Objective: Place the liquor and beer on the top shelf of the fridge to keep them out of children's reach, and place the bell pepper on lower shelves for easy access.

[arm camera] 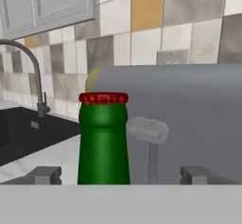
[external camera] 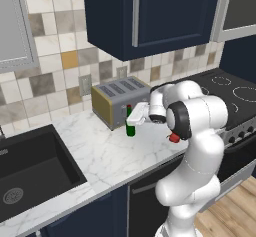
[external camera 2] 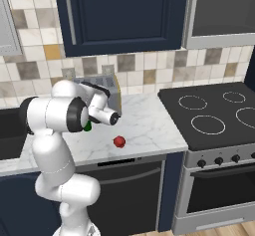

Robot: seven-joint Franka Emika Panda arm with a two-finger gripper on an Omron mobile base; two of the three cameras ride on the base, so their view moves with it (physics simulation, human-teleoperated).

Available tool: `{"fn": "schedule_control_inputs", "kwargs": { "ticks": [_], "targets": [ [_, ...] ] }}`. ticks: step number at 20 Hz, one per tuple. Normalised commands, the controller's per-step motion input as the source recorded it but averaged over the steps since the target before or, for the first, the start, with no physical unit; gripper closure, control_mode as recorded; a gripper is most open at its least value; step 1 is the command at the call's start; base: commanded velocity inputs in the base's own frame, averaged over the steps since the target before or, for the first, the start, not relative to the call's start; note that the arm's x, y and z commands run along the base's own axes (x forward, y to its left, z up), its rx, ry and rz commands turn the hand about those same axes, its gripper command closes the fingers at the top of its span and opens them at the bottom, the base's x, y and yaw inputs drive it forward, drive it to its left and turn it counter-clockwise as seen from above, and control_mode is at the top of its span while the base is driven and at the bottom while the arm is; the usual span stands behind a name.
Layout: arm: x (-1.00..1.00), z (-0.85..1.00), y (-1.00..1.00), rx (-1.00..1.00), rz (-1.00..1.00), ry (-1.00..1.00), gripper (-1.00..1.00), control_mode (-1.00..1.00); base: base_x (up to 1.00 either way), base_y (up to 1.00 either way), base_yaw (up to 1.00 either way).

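The beer (arm camera: 104, 138), a slim green bottle with a red cap, stands upright on the marble counter just in front of the toaster (arm camera: 189, 109). My gripper (arm camera: 122, 176) is open at neck height, and the bottle rises between its fingertips (arm camera: 45, 175), a little left of centre, with gaps on both sides. From the left base view the beer (external camera: 130, 127) is partly covered by the gripper (external camera: 131, 118). The bell pepper (external camera 2: 119, 141), small and red, lies on the counter near its front edge, right of the arm. The liquor and the fridge are out of view.
The toaster (external camera: 120, 98) stands against the tiled wall behind the bottle. A black sink (external camera: 30, 171) with a curved faucet (arm camera: 28, 67) lies to the left. A stove (external camera 2: 214, 110) adjoins the counter on the right. Dark cabinets (external camera 2: 119, 13) hang overhead.
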Motion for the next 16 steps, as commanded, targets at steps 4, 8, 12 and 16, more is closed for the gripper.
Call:
{"fn": "schedule_control_inputs", "kwargs": {
  "ticks": [4,8,12,16],
  "targets": [
    [0.10,0.00,0.02,0.00,0.00,0.00,-1.00,-1.00,0.00,0.00,0.00],
    [0.14,0.00,0.03,0.00,0.00,0.00,1.00,-1.00,0.00,0.00,0.00],
    [0.14,0.00,0.00,0.00,0.00,0.00,1.00,-1.00,0.00,0.00,0.00],
    [0.10,0.00,0.00,0.00,0.00,0.00,1.00,-1.00,0.00,0.00,0.00]
  ]
}}
